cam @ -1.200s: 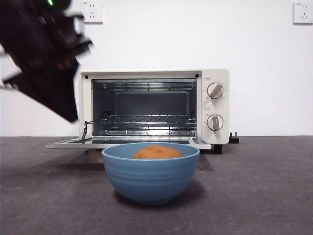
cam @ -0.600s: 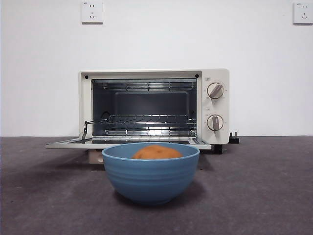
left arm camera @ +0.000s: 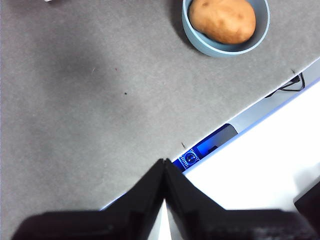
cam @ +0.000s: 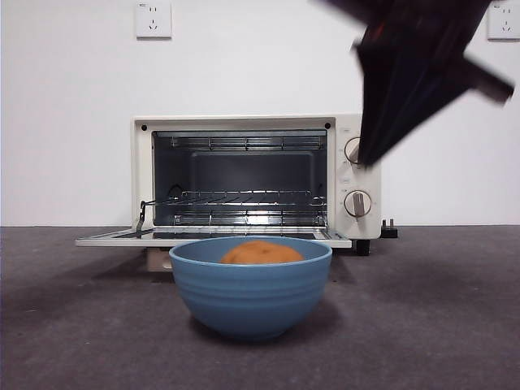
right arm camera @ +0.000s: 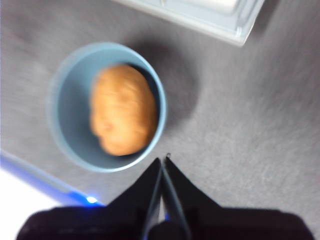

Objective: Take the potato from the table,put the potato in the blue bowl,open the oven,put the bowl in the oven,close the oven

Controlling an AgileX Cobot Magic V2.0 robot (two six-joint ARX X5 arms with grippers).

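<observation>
My right gripper (right arm camera: 162, 167), fingers pressed together and empty, hangs above the blue bowl (cam: 250, 284); a clumsy rim grab could tip the potato (cam: 260, 253) out.

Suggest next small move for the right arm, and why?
Probably lower the right end effector to the bowl rim and open it for a grasp. The potato is already in the bowl, the oven door lies open, and the end effector is shut above the bowl, holding nothing.
</observation>
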